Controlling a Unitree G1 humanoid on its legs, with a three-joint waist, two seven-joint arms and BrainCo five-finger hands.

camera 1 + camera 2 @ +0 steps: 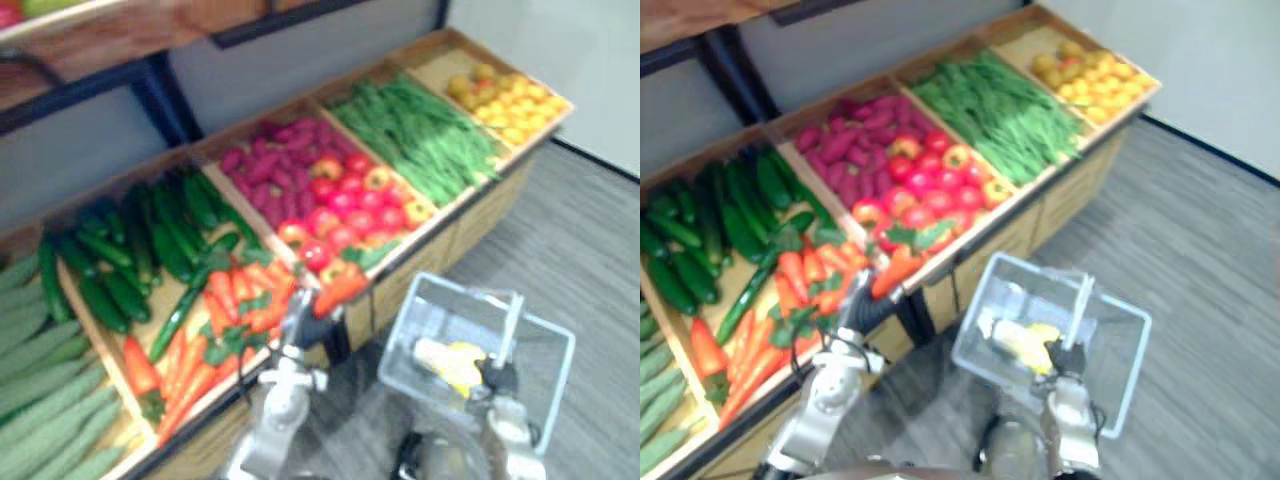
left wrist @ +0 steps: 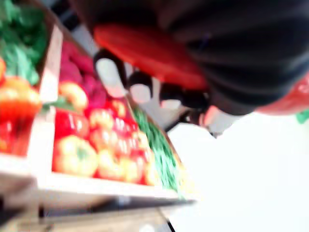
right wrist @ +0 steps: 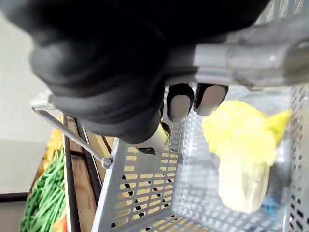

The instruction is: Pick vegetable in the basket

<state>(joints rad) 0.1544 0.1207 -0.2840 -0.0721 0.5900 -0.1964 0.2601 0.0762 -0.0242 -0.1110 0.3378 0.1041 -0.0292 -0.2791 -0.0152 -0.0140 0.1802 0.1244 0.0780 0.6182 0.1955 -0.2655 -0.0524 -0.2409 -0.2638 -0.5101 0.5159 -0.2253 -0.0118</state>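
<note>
The right hand (image 1: 500, 378) is clenched round the handle (image 3: 251, 58) of the grey mesh basket (image 3: 145, 193), which hangs in front of the wooden stand (image 1: 480, 220), close to its front edge but apart from it. A pale yellow cabbage (image 3: 241, 159) lies inside the basket. To the left of the basket, just over the stand's front lip, the left hand (image 1: 298, 318) grips an orange carrot (image 1: 342, 290), its fingers (image 2: 112, 72) curled round it, with its leafy top pointing toward the basket. Beyond the basket lie tomatoes (image 1: 345, 205) and green beans (image 1: 420, 130). To the right of the basket, grey floor (image 1: 590, 240) lies open.
</note>
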